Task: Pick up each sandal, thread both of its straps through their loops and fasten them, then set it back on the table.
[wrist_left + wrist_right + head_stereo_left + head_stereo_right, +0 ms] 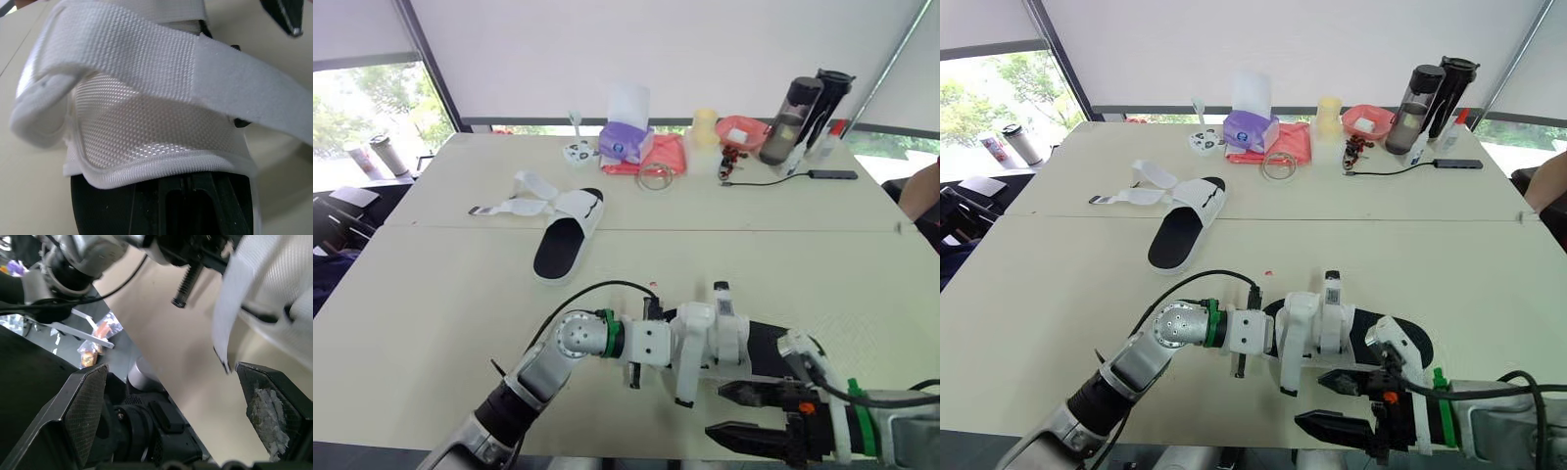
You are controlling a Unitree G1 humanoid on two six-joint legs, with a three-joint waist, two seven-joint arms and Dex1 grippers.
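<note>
lower centre of the frame, the sandal (766, 349), left gripper (656, 345) tucked under its straps (729, 331), grip i cannot tell; right gripper (744, 413) gapes just beside, looks like threading, next it should pinch the loose strap end (221, 340)

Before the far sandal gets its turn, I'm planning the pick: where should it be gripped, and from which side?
On the far sandal, probably the near end, where the black footbed lies bare: pinch the sole edge from the robot's right, since its open straps splay to the left.
</note>
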